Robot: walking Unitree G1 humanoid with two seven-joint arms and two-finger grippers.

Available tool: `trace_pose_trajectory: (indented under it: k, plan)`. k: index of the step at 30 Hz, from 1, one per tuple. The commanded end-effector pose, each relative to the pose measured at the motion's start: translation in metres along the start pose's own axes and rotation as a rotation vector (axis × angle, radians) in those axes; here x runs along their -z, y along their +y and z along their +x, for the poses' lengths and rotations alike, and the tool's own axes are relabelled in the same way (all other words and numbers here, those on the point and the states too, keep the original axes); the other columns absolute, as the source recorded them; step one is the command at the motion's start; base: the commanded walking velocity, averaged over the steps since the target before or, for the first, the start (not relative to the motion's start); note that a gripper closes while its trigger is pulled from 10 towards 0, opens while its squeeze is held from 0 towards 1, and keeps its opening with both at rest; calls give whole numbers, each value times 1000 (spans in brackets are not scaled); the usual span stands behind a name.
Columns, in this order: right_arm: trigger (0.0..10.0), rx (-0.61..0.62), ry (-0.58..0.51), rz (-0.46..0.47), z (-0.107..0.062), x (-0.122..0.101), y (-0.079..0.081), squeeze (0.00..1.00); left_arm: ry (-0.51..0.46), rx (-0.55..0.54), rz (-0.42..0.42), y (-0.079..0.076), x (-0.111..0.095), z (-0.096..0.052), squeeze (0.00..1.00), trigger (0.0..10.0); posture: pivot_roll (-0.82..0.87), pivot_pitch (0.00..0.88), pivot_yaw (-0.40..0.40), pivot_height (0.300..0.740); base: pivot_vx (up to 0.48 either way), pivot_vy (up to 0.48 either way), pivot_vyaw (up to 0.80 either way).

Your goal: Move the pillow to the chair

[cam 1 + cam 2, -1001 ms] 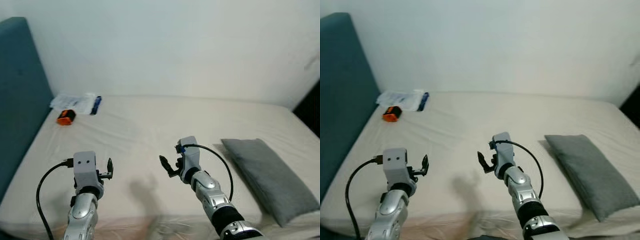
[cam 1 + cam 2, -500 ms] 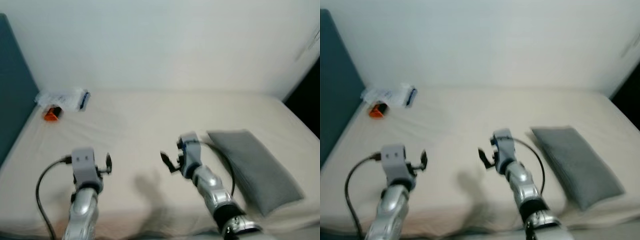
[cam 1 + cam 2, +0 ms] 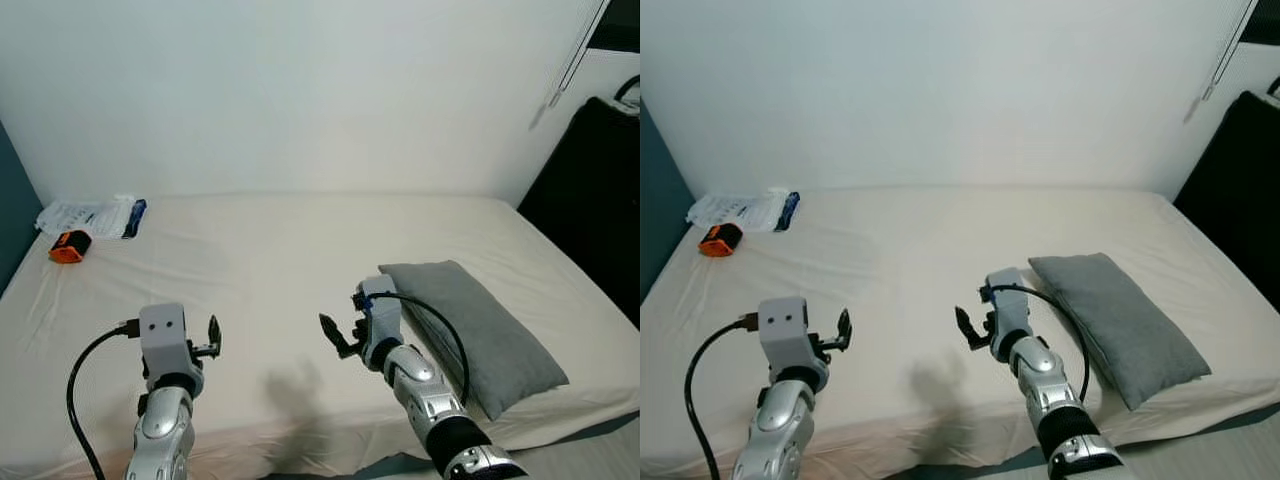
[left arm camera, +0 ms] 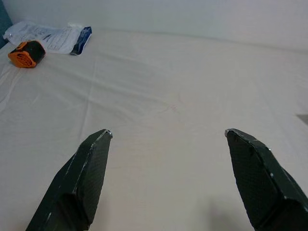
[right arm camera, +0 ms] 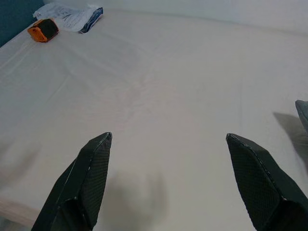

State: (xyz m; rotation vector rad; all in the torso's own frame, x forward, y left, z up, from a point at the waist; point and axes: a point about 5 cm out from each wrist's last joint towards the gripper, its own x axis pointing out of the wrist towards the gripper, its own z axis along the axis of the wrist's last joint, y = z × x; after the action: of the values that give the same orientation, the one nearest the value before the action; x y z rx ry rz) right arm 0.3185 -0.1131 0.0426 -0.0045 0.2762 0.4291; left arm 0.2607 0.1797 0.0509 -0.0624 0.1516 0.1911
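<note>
The head camera is swinging to the right across the bed [image 3: 270,250]: the teal headboard is slipping out at the left edge while a dark shape is coming in at the far right. The grey pillow [image 3: 470,325] is lying flat on the bed's right side, just beside the right arm. The right gripper [image 3: 340,338] is hovering above the sheet with its fingers spread wide, holding nothing. The left gripper [image 3: 212,335] is likewise wide apart and empty. An orange object [image 3: 66,246] and a plastic packet [image 3: 92,216] are lying close together at the far left. Judging by this, the robot is squaring up to the pillow, with no grasp begun
</note>
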Motion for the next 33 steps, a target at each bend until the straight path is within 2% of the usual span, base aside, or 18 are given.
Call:
trace_pose_trajectory:
  k: [1, 5, 30, 31, 33]
  plan:
    - [10000, 11, -3, 5, -1, 0, -2, 0, 24, 21, 23, -3, 4, 1, 0, 10000, 70, 0, -119, 729, 0, 0, 0]
    - [10000, 16, -3, 12, -1, 0, -1, 0, 22, 35, 68, -6, 4, 1, 0, 10000, 70, 0, -115, 729, 0, -83, 0]
    - [10000, 40, 7, 23, 0, 1, -3, 0, 41, 42, 53, -8, 5, 1, 0, 10000, 71, 0, -110, 729, 0, -480, 0]
    - [10000, 42, 6, 24, -1, 1, -3, 0, 29, 76, 17, -11, 2, 0, 0, 10000, 72, 0, -107, 729, 0, 450, 0]
    - [10000, 43, 6, 25, -1, 2, -3, 0, 32, 87, 20, -12, 1, 0, 0, 10000, 74, 0, -107, 729, 0, 459, 0]
